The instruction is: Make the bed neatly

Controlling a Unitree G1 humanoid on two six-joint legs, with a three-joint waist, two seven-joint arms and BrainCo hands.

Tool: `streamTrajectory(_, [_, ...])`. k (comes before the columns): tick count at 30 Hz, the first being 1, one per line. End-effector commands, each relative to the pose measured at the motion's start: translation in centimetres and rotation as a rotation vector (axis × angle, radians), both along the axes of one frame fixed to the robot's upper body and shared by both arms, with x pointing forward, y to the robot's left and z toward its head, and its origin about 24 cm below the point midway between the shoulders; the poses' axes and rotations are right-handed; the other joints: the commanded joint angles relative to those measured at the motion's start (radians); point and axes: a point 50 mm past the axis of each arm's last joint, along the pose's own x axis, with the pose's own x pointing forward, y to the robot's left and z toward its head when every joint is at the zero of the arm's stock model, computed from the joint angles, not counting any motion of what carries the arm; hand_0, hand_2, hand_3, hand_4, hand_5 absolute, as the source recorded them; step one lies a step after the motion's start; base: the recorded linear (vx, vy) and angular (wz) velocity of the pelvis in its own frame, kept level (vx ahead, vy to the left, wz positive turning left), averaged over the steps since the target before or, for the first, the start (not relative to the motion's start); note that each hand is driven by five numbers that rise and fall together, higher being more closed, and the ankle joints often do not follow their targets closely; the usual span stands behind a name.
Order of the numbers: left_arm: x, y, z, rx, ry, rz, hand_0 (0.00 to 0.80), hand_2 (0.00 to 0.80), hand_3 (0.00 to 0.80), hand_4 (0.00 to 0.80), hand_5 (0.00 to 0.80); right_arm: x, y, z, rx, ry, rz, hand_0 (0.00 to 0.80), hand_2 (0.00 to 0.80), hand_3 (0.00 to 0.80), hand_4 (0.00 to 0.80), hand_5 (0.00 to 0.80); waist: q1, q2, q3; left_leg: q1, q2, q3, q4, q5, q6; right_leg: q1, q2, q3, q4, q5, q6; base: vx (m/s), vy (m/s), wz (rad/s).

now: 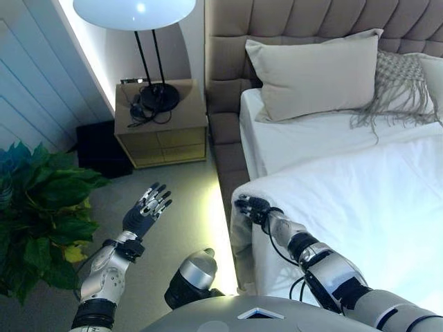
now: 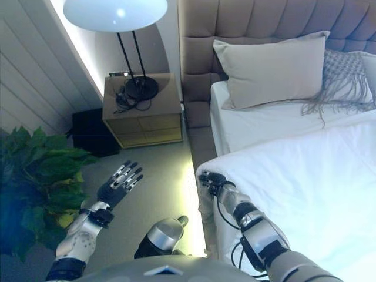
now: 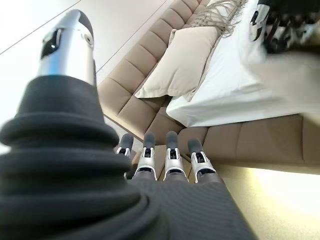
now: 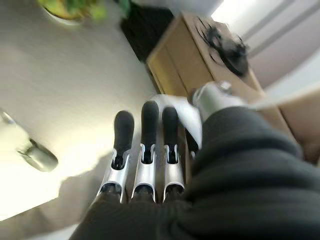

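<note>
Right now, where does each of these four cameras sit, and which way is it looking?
Left eye view: on the head, looking down at the duvet, pillow and nightstand; both arms show.
Right eye view: beside it, same scene.
Left wrist view: along the open left hand toward the headboard.
Right wrist view: along the right hand, pinching the duvet's edge, toward the nightstand.
Both wrist views share the duvet.

Light wooden bedside cabinet with drawers (image 1: 161, 135) stands beside the bed's headboard end. On its top: black round-based lamp with two thin stems (image 1: 154, 86) and wide white shade (image 1: 134, 12), plus tangled black cable (image 1: 138, 111) just beside the base. Black box-shaped object (image 1: 100, 147) sits on the grey carpet floor (image 1: 183, 207), touching the cabinet's side. Green leafy potted plant (image 1: 38, 214) near the white panelled wall (image 1: 34, 83).
</note>
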Motion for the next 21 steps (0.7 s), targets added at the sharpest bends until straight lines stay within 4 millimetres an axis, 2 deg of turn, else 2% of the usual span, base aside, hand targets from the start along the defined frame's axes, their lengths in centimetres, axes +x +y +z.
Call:
streamTrajectory(1, [-1.0, -0.8, -0.5, -0.012, -0.014, -0.038, 0.000, 0.000, 0.000, 0.000, 0.000, 0.9, 4.4, 2.0, 0.127, -0.067, 0.132, 0.000, 0.000, 0.000, 0.000, 0.000, 0.006, 0.041, -0.094, 0.063, 0.067, 0.028, -0.085, 0.047, 0.000, -0.002, -0.068, 0.053, 0.183, -0.003, 0.005, -0.030, -0.064, -0.02])
streamTrajectory(6, [-0.9, -1.2, -0.9, -0.013, -0.017, -0.015, 0.000, 0.000, 0.000, 0.000, 0.000, -1.5, 2.5, -0.4, 0.182, 0.043, 0.075, 0.000, 0.000, 0.000, 0.000, 0.000, -0.020, 0.042, -0.088, 0.066, 0.082, 0.066, -0.092, 0.044, -0.001, -0.017, -0.058, 0.070, 0.168, 0.001, 0.006, -0.056, -0.074, -0.15])
streamTrajectory(12, [-1.0, -1.8, -1.5, -0.018, 0.006, -0.031, 0.000, 0.000, 0.000, 0.000, 0.000, -3.9, 0.6, -1.9, 0.292, 0.057, 0.002, 0.000, 0.000, 0.000, 0.000, 0.000, -0.052, 0.045, -0.087, 0.071, 0.089, 0.088, -0.097, 0.038, 0.000, -0.040, -0.041, 0.101, 0.150, 0.006, 0.007, -0.061, -0.089, -0.24])
streamTrajectory(17, [-1.0, -2.4, -1.6, -0.018, 0.007, -0.017, 0.000, 0.000, 0.000, 0.000, 0.000, -7.6, -0.6, -2.4, 0.416, 0.011, -0.011, 0.000, 0.000, 0.000, 0.000, 0.000, -0.128, 0.044, -0.078, 0.075, 0.097, 0.148, -0.094, 0.020, 0.011, -0.081, -0.039, 0.158, 0.129, 0.023, 0.015, -0.068, -0.088, -0.36])
streamTrajectory(20, [-0.5, -2.2, -1.1, -0.027, -0.005, 0.008, 0.000, 0.000, 0.000, 0.000, 0.000, -8.7, -2.5, -2.3, 0.425, -0.028, -0.153, 0.000, 0.000, 0.000, 0.000, 0.000, -0.191, 0.041, -0.077, 0.072, 0.097, 0.196, -0.072, -0.003, 0.022, -0.114, -0.047, 0.202, 0.123, 0.039, 0.020, -0.084, -0.041, -0.51])
streamTrajectory(21, [-0.3, -2.0, -1.0, -0.034, -0.012, 0.028, 0.000, 0.000, 0.000, 0.000, 0.000, -9.1, -3.6, -2.4, 0.411, -0.038, -0.212, 0.000, 0.000, 0.000, 0.000, 0.000, -0.229, 0.041, -0.073, 0.057, 0.087, 0.219, -0.055, 0.002, 0.036, -0.142, -0.061, 0.214, 0.126, 0.062, 0.013, -0.115, 0.021, -0.47])
